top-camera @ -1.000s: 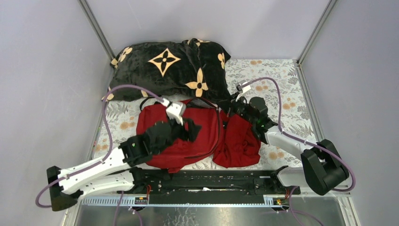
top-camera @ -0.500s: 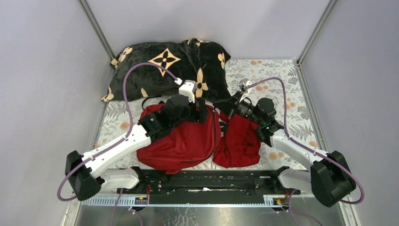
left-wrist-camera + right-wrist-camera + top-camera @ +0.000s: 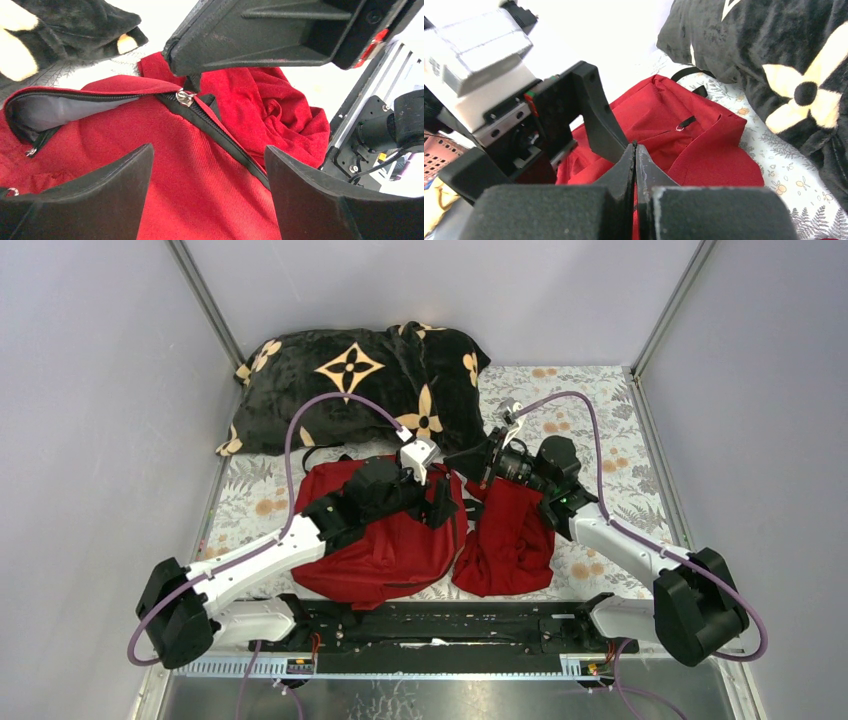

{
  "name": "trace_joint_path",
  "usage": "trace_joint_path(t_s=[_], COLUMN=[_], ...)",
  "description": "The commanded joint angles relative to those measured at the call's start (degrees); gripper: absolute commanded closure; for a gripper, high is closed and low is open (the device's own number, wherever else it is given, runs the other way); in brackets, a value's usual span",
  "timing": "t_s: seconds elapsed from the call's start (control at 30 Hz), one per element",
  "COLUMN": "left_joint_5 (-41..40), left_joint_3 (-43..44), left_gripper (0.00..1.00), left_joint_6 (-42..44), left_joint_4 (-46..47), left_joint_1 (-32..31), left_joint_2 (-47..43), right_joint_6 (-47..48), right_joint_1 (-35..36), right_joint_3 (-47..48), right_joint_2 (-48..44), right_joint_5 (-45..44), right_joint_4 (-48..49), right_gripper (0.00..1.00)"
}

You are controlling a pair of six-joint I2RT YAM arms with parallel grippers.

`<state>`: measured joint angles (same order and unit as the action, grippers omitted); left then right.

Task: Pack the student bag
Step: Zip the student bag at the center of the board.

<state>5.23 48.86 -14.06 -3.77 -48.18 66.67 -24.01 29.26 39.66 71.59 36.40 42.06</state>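
Left fingers (image 3: 95, 200) spread wide and empty just above the red bag (image 3: 385, 555) lying mid-counter (image 3: 620, 440). The right fingers (image 3: 620, 177) pinch its zipper pull (image 3: 185, 97) at the far right corner. The part-open zipper (image 3: 225, 140) runs diagonally between the left fingers.

Red student bag (image 3: 385, 550) with black zips (image 3: 220, 135) and grey lining (image 3: 65, 110); dark-red cloth (image 3: 512, 540) at three o'clock; black blanket (image 3: 300, 390), tan flowers, at twelve; white, leaf-printed table cover (image 3: 612, 425).

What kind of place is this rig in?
Probably an enclosed lab test cell: plain grey wall panels on metal corner posts, a floral-print cloth over the tabletop, and a black metal mounting rail at the near edge.
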Motion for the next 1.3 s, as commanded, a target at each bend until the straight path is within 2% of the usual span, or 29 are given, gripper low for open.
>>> trace_joint_path(t_s=[0.0, 0.1, 0.23, 0.37, 0.5, 0.53, 0.63, 0.73, 0.9, 1.0, 1.1, 1.13, 1.17, 1.2, 1.27], left_joint_5=[1.92, 1.83, -1.27, -4.42, -5.01, -4.83, -4.09, -3.16, -3.12, -3.62, -5.87, -7.25, -8.15, -8.88, -9.76], left_joint_3=[-2.36, -3.34, -1.55, -2.32, -4.04, -4.72, -4.64, -3.21, -3.79, -4.12, -4.26, -4.31, -4.46, -4.43, -4.32], left_gripper=[0.14, 0.22, 0.36, 0.4, 0.4, 0.43, 0.62, 0.73, 0.78, 0.97, 1.0, 1.0, 1.0, 1.0, 1.0], left_joint_6=[0.6, -1.0, 0.75, 2.65, 1.45, 1.22, 1.07, 0.75, -0.59, -1.86, -2.87, -2.89, -2.83, -2.98, -3.43], left_joint_4=[14.42, 17.65, 14.63, 15.96, 22.0, 24.1, 25.86, 24.87, 26.17, 26.58, 25.8, 25.56, 25.37, 25.02, 24.17], left_joint_1=[0.46, 0.46, 0.49, 0.48, 0.46, 0.48, 0.46, 0.5, 0.46, 0.47, 0.51, 0.56, 0.62, 0.7, 0.97], left_joint_2=[1.36, 1.38, 0.32, -1.71, -0.22, 0.34, 2.93, 4.78, 4.44, 4.51, 4.58, 4.67, 4.62, 4.75, 4.93], right_joint_6=[-2.37, -2.41, -2.58, -2.94, -3.5, -3.59, -3.81, -3.28, -2.98, -3.14, -1.99, -0.56, 1.05, 2.43, 5.09], right_joint_1=[0.12, 0.1, 0.1, 0.13, 0.16, 0.11, 0.11, 0.15, 0.15, 0.16, 0.15, 0.13, 0.13, 0.1, 0.1], right_joint_3=[2.88, 3.52, 4.31, 3.32, 2.46, 2.71, 2.8, 2.78, 3.54, 3.84, 4.35, 5.38, 6.04, 6.15, 4.99], right_joint_2=[-0.58, -0.1, 0.3, -0.23, -0.61, -0.39, -0.42, -0.66, 0.23, 1.02, 0.78, 0.09, -0.86, -2.2, -5.83], right_joint_5=[2.33, 3.81, 5.18, 3.69, 3.14, 3.38, 3.34, 2.78, 3.05, 2.7, -0.07, -3.75, -7.27, -10.58, -16.25], right_joint_4=[4.96, 3.59, 2.32, 4.03, 5.27, 4.95, 4.82, 4.23, 3.08, 2.44, -0.08, -4.76, -9.04, -12.5, -17.43], right_gripper=[1.0, 1.0, 1.0, 1.0, 1.0, 1.0, 1.0, 1.0, 1.0, 1.0, 1.0, 0.79, 0.49, 0.34, 0.12])
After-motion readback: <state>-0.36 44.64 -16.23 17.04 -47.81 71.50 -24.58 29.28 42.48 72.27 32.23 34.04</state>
